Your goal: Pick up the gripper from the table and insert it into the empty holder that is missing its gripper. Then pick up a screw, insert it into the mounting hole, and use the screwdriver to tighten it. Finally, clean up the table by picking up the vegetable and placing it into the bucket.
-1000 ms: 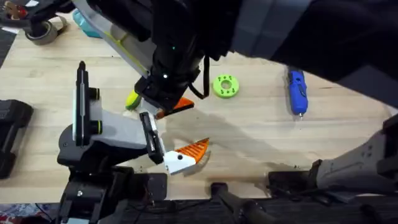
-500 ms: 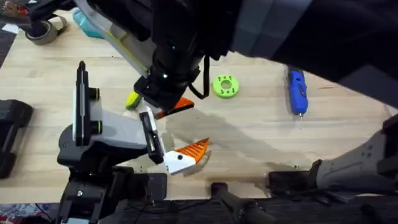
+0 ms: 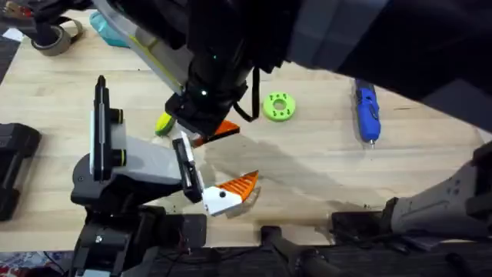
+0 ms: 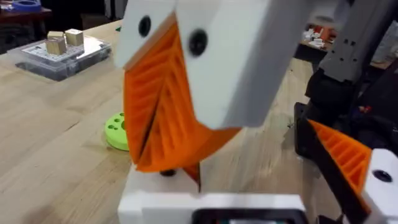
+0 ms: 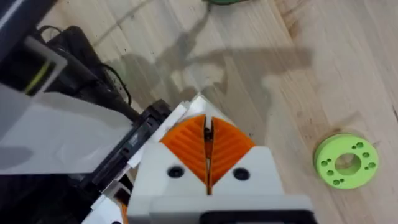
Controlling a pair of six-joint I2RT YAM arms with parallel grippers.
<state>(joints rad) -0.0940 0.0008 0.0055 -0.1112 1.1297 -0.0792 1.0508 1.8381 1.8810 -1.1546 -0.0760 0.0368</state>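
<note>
Standing nearest on the bench (image 3: 323, 165), a grey-white arm body (image 3: 142, 161) is seen, the holder (image 3: 184, 171) at its tip and a ribbed orange twin finger (image 3: 234, 188) touching it; just beyond, the right end effector (image 3: 209, 132) is held low, its pads pressed together; the vegetable (image 3: 163, 123) lies beside it; a green disc (image 3: 278, 107) and the screwdriver (image 3: 367, 114) lie farther off; the left end effector (image 4: 211, 205) cannot be judged.

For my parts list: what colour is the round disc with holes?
Bright green; the disc shows best in the right wrist view.
</note>
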